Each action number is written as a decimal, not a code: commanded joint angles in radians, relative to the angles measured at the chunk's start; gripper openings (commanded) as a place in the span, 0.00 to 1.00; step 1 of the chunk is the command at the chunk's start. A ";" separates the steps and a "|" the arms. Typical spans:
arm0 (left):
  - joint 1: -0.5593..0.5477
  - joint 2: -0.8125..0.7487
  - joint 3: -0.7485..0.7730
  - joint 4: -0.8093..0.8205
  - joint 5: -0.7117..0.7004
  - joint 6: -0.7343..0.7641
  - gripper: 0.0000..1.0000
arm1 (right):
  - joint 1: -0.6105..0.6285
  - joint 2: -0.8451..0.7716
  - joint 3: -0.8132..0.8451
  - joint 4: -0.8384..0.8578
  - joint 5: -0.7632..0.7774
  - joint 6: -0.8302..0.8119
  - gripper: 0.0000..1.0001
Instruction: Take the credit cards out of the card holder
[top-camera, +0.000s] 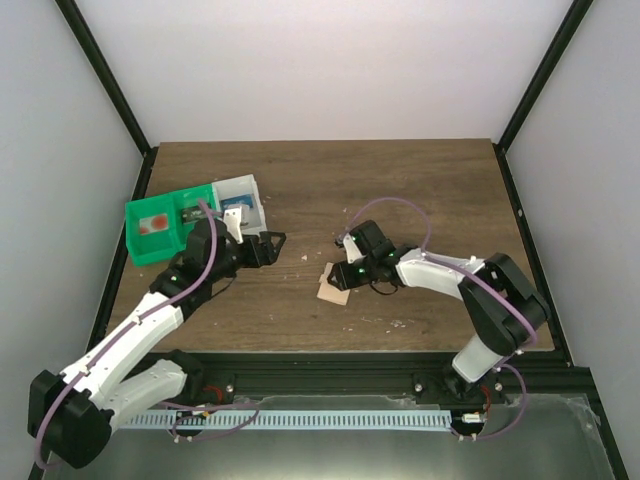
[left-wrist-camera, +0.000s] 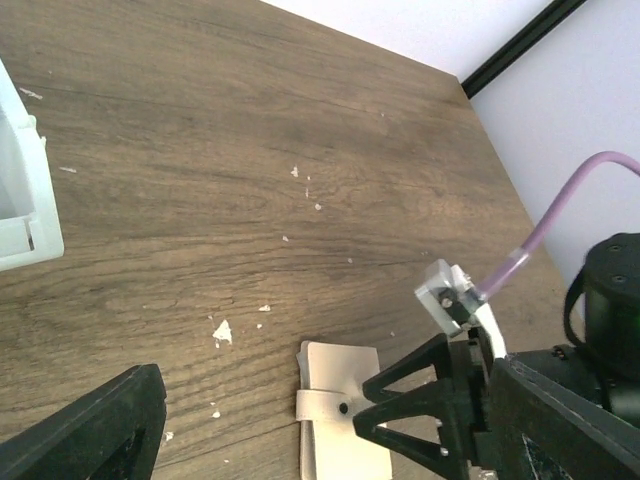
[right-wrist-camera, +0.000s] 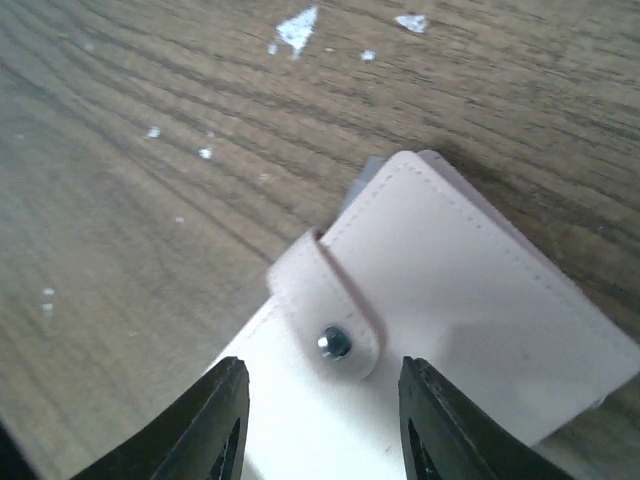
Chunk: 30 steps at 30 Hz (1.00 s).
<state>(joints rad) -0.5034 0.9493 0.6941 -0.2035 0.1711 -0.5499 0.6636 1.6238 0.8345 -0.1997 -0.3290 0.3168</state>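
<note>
I have the card holder (right-wrist-camera: 470, 300) lying flat on the table (top-camera: 400, 190), about midway between the left and right edges and somewhat closer to the near edge than the far one, with white crumbs scattered around it. Its strap (right-wrist-camera: 335, 325) is folded over the sleeve's edge and looks snapped down on a metal stud, so I judge the holder closed with the credit cards inside. None shows plainly. Only a grey sliver (right-wrist-camera: 362, 180) pokes past one corner, and I cannot tell whether that is a card edge or part of the sleeve. The right gripper (top-camera: 345, 270) sits directly over the holder with its jaws about half apart, one finger (right-wrist-camera: 215, 425) on either side of the strap and nothing clamped between them. I read that stance as lining up on the strap, or as pinning the sleeve so it does not slide on the smooth wood. From the wrist view I cannot tell whether the tips touch it. The left gripper (top-camera: 270, 247) hangs well apart to the left, just beside the white bin (top-camera: 250, 183), which stands next to the green bin (top-camera: 140, 245) by the left edge. Its jaws are spread wide and empty, pointed toward the holder. I take that as standing ready to help, since one arm would have to steady the sleeve while the other pops the snap and draws the cards out.
</note>
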 joint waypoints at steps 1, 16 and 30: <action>0.003 -0.001 0.011 0.038 0.018 -0.009 0.89 | 0.010 -0.102 -0.017 -0.036 -0.042 0.111 0.42; 0.000 0.075 -0.041 0.031 0.093 0.008 0.83 | 0.008 -0.186 -0.247 0.149 0.105 0.548 0.34; -0.001 0.111 -0.052 0.032 0.167 0.023 0.77 | 0.007 -0.128 -0.304 0.339 0.075 0.697 0.35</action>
<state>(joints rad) -0.5037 1.0496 0.6456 -0.1768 0.2981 -0.5419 0.6643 1.4597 0.5358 0.0734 -0.2611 0.9600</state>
